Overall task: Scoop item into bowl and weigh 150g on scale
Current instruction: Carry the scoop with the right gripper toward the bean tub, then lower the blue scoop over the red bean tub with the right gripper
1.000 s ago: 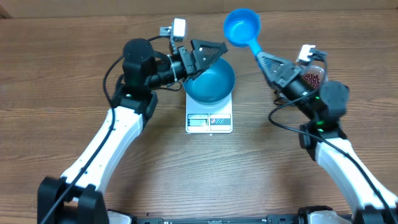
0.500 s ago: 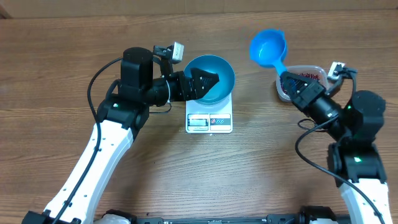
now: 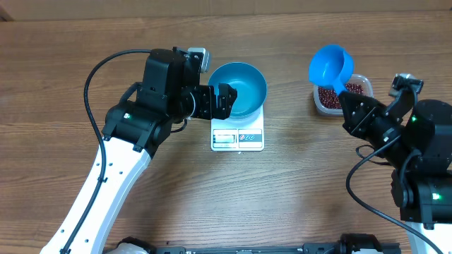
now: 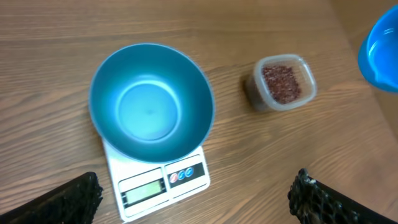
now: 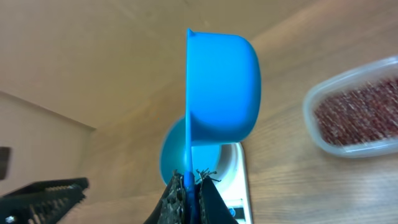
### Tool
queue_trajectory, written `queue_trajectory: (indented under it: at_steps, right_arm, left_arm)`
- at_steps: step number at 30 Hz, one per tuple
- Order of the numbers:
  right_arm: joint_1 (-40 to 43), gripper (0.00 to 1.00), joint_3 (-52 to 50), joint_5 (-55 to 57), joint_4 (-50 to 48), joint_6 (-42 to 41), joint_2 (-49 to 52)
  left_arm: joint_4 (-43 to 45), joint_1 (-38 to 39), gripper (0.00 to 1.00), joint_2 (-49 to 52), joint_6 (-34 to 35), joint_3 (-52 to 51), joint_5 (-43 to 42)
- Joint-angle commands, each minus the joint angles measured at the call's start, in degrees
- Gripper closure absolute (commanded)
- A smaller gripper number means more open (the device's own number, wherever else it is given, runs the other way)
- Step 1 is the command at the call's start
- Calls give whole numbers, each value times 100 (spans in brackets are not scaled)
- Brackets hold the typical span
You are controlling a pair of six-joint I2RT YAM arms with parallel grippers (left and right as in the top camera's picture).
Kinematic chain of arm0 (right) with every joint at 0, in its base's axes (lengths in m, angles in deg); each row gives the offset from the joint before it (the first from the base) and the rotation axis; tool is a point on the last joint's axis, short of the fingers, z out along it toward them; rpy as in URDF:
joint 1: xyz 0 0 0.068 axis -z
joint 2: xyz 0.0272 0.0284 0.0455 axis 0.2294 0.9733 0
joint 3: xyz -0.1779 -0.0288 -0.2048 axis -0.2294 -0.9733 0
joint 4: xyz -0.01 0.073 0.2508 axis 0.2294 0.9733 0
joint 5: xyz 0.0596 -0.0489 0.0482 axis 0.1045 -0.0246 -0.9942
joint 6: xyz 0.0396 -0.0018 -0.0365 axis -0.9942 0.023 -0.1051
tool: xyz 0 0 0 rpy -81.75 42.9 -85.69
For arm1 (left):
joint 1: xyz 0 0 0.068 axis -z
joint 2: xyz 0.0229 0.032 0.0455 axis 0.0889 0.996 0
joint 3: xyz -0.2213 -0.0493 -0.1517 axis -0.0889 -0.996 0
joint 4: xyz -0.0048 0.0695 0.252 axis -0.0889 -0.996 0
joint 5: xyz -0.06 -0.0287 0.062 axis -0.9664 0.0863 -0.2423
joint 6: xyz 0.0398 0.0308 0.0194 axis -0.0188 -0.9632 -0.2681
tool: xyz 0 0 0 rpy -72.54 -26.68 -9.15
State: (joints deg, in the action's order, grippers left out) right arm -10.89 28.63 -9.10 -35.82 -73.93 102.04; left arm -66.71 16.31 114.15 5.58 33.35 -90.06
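1. One step looks done: the blue bowl (image 3: 240, 86) sits on the white kitchen scale (image 3: 237, 138) at the centre of the overhead view. Its inside is bare, with no beans in it.
2. All the red-brown beans (image 4: 281, 83) lie in the clear plastic tub (image 3: 359, 87) at upper right, well apart from the scale.
3. The right gripper (image 5: 189, 183) pinches the handle of the blue scoop (image 3: 330, 65) and holds it in the air over the tub's left edge. No beans show in the cup.
4. The left gripper (image 3: 227, 101) hovers at the bowl's left rim, jaws spread wide, holding nothing.
5. By my judgement, all the scooping, tipping and weighing up to target remains. The display is too small to read.
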Motion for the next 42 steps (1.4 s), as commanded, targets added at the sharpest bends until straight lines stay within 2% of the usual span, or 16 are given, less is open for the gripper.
queue_trajectory:
  at_steps: [1,2,3,4,5,6,10,12,16,18,22,28,34,36,39,42]
  right_arm:
    - [22,96,157,304,111,197,-59]
    - [22,96,157,317,146,302,-59]
    - [22,96,157,319,162,385,-59]
    - [22,96,157,319,170,479,-59]
    - [22,96,157,332,170,505,-59]
    - [22,96,157,343,168,610,-59]
    - [22,96,157,935,308,664,-59]
    - [22,96,157,1193,369,664,-57]
    - [22,96,157,1408,365,774,-57]
    - [22,96,157,1491,369,973,-55]
    - [22,96,157,1829,446,1202,63]
    - [-24,96,160,2531,546,1268,516]
    - [-671,96,833,3580,649,2068,1156]
    - [-708,96,1198,3576,918,2127,1401]
    - [-708,96,2192,3569,2013,2124,2234]
    - [-708,96,2736,3571,2634,2120,2868]
  left_arm:
    - [-127,4,0,-52,-247,98,308]
    - [-166,4,0,-52,-245,98,323]
    - [-208,4,8,-52,-225,98,321]
    - [-236,4,36,-52,-192,98,315]
    - [-264,4,78,-52,-160,98,295]
    - [-339,7,96,-52,-70,98,295]
    - [-597,227,96,-48,-61,94,527]
    - [-654,514,96,-39,-63,85,946]
    - [-662,1436,96,26,-79,46,2544]
    - [-660,1759,96,140,-72,0,2949]
    - [-673,2022,96,667,321,-142,2896]
    - [-616,2317,95,1314,391,-170,2745]
    - [-479,2479,96,1346,348,-170,2785]
    - [-487,2479,96,1346,348,-170,2756]
    - [-485,2479,96,1346,348,-170,2699]
    - [-481,2472,96,1346,348,-179,2706]
